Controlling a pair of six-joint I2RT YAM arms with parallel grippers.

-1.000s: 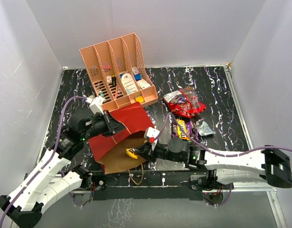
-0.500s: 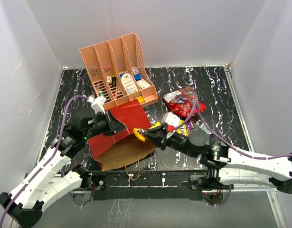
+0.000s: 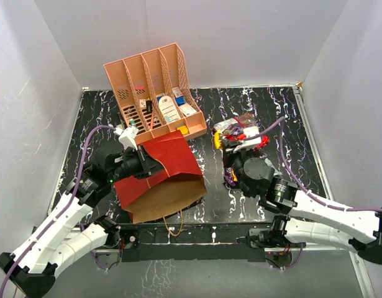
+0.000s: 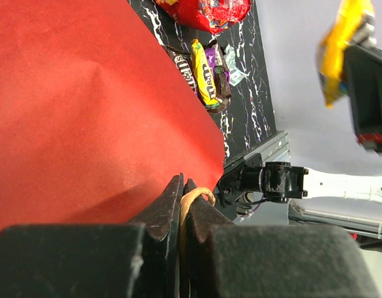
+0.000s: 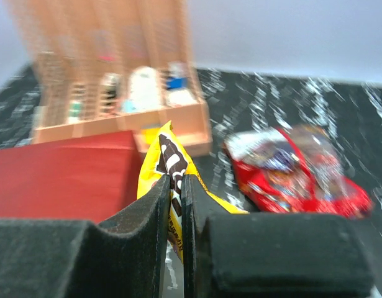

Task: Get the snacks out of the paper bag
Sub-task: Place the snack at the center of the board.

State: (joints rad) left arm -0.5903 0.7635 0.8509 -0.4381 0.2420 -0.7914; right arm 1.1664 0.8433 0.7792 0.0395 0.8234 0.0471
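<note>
1. Surface (image 3: 97, 112): black with white veins. It carries everything.
2. Organizer (image 3: 150, 93): salmon-pink and slotted, at the far left-centre, with small boxes and cards in its slots.
3. Bag (image 3: 169, 162): red paper, lying on its side just in front of the organizer. Its mouth gapes toward the near edge, showing the brown inside (image 3: 169, 198). I cannot see far enough in to tell what it holds.
4. Red snack (image 5: 290, 180): a shiny packet flat on the surface, right of the organizer and well clear of the bag.
5. Candy packs (image 4: 206, 71): yellow, purple and dark brown, bunched together on the surface near the red snack and outside the bag. A silvery wrapper (image 4: 236, 76) lies just beside them.
6. Yellow pack (image 5: 166, 167): out of the bag and off the surface, hanging between the organizer's front corner and the red snack.
7. My right pincer (image 5: 176, 186): clamped on the yellow pack. The fingers are almost together with the crinkled edge sticking up between them.
8. My left pincer (image 4: 181, 186): closed tight on the bag's cord (image 4: 194, 195) at the red wall, by the rim. The tan loop pokes out between the tips.
9. A second cord (image 3: 177, 226) dangles from the bag's mouth over the near edge.
</note>
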